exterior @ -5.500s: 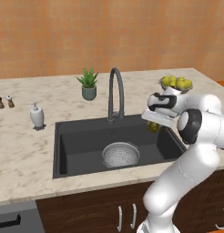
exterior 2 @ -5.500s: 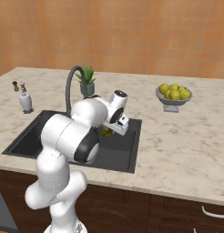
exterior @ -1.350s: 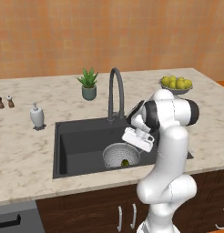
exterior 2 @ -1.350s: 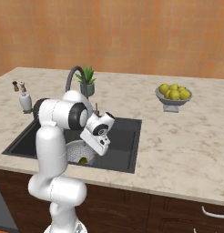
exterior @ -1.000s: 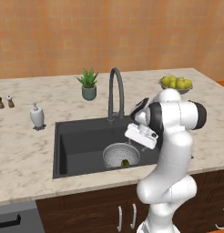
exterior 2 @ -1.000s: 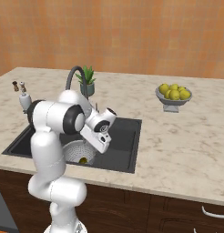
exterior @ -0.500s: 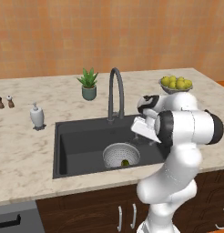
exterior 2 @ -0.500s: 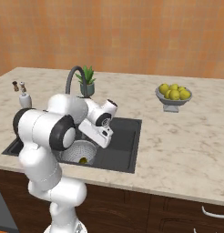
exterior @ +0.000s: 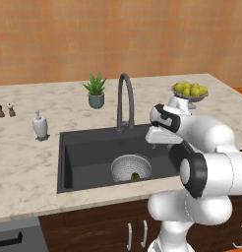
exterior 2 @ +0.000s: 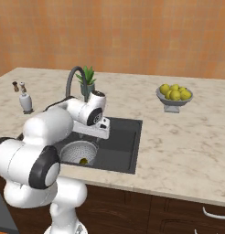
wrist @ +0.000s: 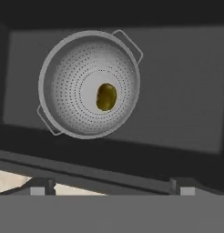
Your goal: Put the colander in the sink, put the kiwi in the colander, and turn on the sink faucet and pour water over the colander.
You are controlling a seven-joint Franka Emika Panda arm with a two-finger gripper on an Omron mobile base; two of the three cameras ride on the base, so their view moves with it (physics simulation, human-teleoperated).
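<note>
The silver colander (exterior: pixel 128 166) (exterior 2: pixel 76 151) (wrist: pixel 77 86) stands upright on the floor of the black sink (exterior: pixel 83 147) (exterior 2: pixel 125 141) (wrist: pixel 182 82). The olive kiwi (exterior: pixel 135 175) (exterior 2: pixel 83 161) (wrist: pixel 106 96) lies loose in its bottom. My gripper (exterior: pixel 153 140) (exterior 2: pixel 96 132) (wrist: pixel 109 187) hangs above the basin's near right part, apart from the colander, open and holding nothing. Behind the basin rises the dark gooseneck sink faucet (exterior: pixel 124 98) (exterior 2: pixel 71 84); I see no water running from it.
A grey footed bowl of yellow fruit (exterior: pixel 190 91) (exterior 2: pixel 174 93) stands on the marble counter to the right. A potted plant (exterior: pixel 96 91) (exterior 2: pixel 88 78) sits behind the faucet. A white soap pump (exterior: pixel 40 124) (exterior 2: pixel 25 103) and two small shakers (exterior: pixel 5 110) are at the left.
The kiwi now lies in the colander, which was empty in the earliest frames. Over the last second the open hand has risen out of the basin, away from the colander.
</note>
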